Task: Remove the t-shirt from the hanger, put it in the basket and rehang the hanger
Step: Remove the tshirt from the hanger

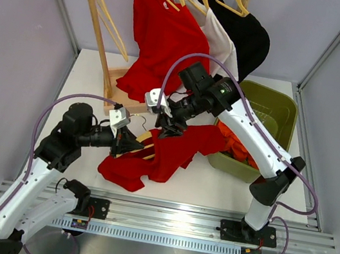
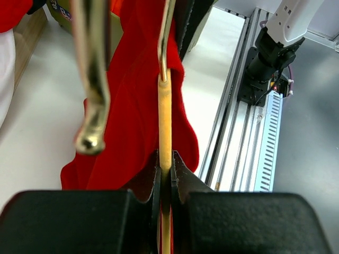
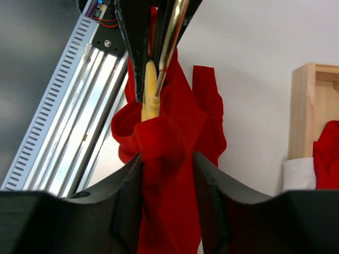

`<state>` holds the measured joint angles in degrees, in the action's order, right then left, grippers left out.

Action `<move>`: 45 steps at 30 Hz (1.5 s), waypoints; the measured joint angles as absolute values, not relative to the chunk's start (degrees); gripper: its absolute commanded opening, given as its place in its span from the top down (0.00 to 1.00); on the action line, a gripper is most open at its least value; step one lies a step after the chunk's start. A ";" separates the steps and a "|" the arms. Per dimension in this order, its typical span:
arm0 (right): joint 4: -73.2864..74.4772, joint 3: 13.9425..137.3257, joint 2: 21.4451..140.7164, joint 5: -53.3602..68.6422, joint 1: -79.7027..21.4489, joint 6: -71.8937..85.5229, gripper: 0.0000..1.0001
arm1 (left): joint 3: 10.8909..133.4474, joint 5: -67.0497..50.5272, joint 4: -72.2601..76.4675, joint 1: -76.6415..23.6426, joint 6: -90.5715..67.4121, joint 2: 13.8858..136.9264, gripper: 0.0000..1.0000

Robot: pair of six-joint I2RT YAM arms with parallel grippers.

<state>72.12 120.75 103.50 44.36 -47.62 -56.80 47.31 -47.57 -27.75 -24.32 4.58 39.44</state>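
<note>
Left gripper (image 2: pixel 165 161) clamps the hanger (image 2: pixel 165 106), mid-tabletop. Right gripper (image 3: pixel 167 159) straddles the red t-shirt (image 3: pixel 175 116); cannot tell whether it pinches.

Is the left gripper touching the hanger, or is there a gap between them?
Touching. The left wrist view shows the left gripper shut on the hanger, with the wooden bar pinched between its jaws and no gap.

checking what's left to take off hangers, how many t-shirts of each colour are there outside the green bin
red: 2, the hanging red t-shirt and the lower red t-shirt
white: 1, the white t-shirt
black: 1, the black t-shirt
total: 4
</note>
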 measured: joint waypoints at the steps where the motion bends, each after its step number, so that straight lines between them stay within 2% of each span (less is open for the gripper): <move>1: 72.44 120.75 103.74 44.75 -47.62 -56.38 0.60 | 47.31 -47.35 -27.75 -24.32 4.58 39.44 1.00; 3: 73.28 120.75 104.03 45.74 -47.64 -55.70 0.63 | 47.31 -46.96 -27.73 -24.27 4.56 39.44 1.00; 8: 73.73 120.77 104.07 47.24 -47.64 -55.22 0.59 | 47.31 -46.92 -27.29 -24.29 4.58 39.38 1.00; 10: 73.80 120.77 104.07 47.72 -47.64 -55.22 0.61 | 47.31 -46.92 -27.24 -24.29 4.58 39.35 1.00; 11: 73.84 120.77 104.09 47.88 -47.64 -55.20 0.72 | 47.31 -46.92 -27.18 -24.29 4.56 39.35 1.00; 15: 75.05 120.77 104.14 49.25 -47.64 -55.37 1.00 | 47.31 -47.00 -26.79 -24.29 4.60 39.33 1.00; 18: 75.72 120.97 104.38 49.69 -47.57 -54.63 1.00 | 47.31 -46.96 -26.94 -24.53 4.45 39.05 1.00; 19: 75.64 120.97 104.38 49.60 -47.57 -54.13 1.00 | 47.29 -46.70 -26.96 -24.53 4.21 38.94 0.95; 20: 75.31 120.88 104.36 49.39 -47.57 -53.49 1.00 | 47.29 -46.15 -26.94 -24.56 3.84 38.74 0.75; 23: 71.92 117.56 102.56 46.26 -47.59 -50.89 1.00 | 47.22 -40.47 -26.06 -24.67 1.02 36.93 0.42; 24: 70.85 115.26 101.30 44.38 -47.51 -49.52 1.00 | 47.22 -37.85 -25.65 -24.64 -0.25 35.64 0.25; 27: 67.72 109.75 98.08 40.25 -46.30 -44.86 1.00 | 47.22 -27.83 -25.67 -24.62 -5.76 30.79 0.14; 30: 63.44 104.38 94.37 36.88 -43.81 -40.36 1.00 | 47.24 -18.74 -26.37 -24.62 -12.62 25.78 0.14; 34: 57.56 98.00 89.76 32.99 -41.87 -35.38 1.00 | 46.63 -10.59 -27.16 -24.62 -24.56 24.80 0.23; 41: 50.65 95.39 88.03 30.57 -42.00 -29.23 1.00 | 40.95 -5.61 -27.79 -24.62 -44.51 33.56 0.30; 45: 49.32 95.39 88.03 30.50 -42.00 -27.75 1.00 | 39.70 -4.03 -27.92 -24.75 -51.09 38.72 0.30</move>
